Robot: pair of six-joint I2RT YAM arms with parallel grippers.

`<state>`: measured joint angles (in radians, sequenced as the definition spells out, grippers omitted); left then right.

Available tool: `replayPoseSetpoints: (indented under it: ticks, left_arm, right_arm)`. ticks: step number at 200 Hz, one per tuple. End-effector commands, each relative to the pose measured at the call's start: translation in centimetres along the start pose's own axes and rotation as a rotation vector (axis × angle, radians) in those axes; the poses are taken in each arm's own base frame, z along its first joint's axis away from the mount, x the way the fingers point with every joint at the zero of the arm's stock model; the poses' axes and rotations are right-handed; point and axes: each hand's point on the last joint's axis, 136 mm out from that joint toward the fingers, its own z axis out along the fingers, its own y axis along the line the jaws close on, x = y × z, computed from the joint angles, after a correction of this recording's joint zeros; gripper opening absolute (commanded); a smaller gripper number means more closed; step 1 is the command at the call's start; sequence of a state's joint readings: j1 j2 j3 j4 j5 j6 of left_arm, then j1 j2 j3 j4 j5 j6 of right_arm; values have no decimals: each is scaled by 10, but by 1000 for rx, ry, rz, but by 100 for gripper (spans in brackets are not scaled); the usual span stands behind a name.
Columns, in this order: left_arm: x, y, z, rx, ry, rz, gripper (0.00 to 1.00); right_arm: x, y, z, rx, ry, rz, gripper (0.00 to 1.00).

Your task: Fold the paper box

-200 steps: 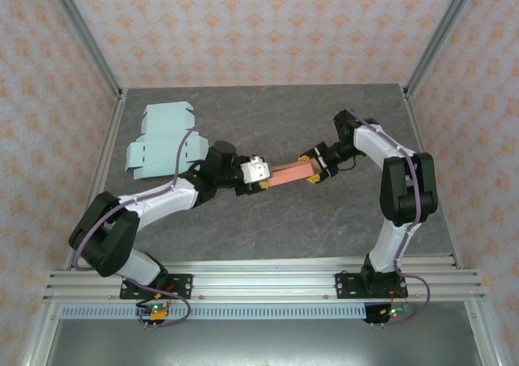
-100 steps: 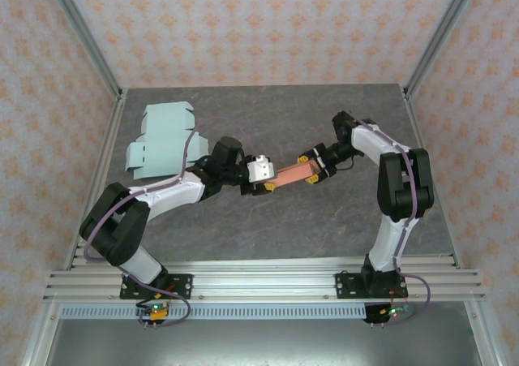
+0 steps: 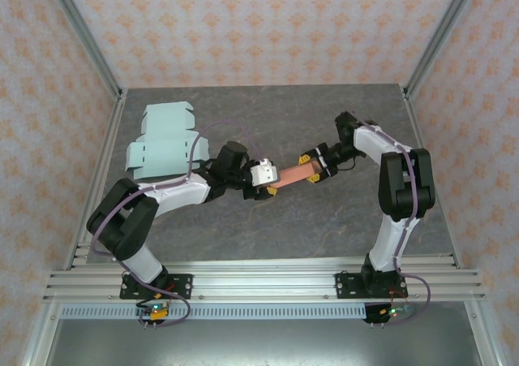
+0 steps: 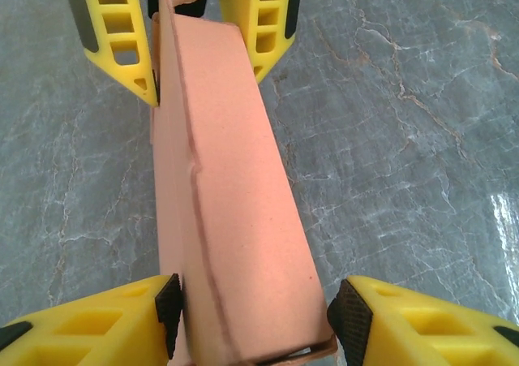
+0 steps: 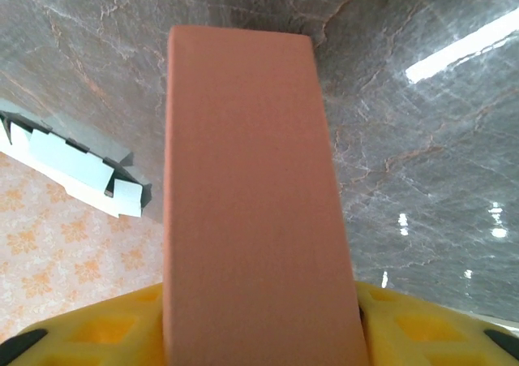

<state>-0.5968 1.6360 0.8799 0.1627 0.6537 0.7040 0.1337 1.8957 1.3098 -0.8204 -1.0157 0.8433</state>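
Left gripper (image 4: 255, 321) rightward, box (image 4: 231, 204) between fingers (image 4: 89, 325)

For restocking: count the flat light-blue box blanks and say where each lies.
1, at the table's far-left corner. More may hide underneath.
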Motion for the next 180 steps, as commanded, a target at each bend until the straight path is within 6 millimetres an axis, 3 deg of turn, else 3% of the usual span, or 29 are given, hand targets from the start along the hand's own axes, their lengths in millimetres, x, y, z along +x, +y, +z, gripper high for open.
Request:
replayPoseSetpoints:
  ticks: [1, 83, 109, 136, 158, 180]
  left_arm:
    - [2, 7, 5, -48, 0, -7, 56]
    - [4, 7, 10, -61, 16, 0, 56]
    - [2, 6, 8, -66, -4, 38, 48]
    - [-12, 12, -4, -25, -3, -38, 45]
    - [-9, 10, 0, 52, 7, -137, 45]
    - [-4, 10, 4, 112, 15, -254, 45]
  right_arm:
    - [3, -9, 1, 12, 9, 212, 53]
    - [-1, -7, -1, -38, -42, 284, 52]
    - [1, -2, -3, -65, -39, 281, 52]
    - [9, 10, -16, -94, -57, 212, 62]
    - [13, 19, -23, -132, -67, 152, 69]
    - [15, 8, -32, -86, -96, 78, 74]
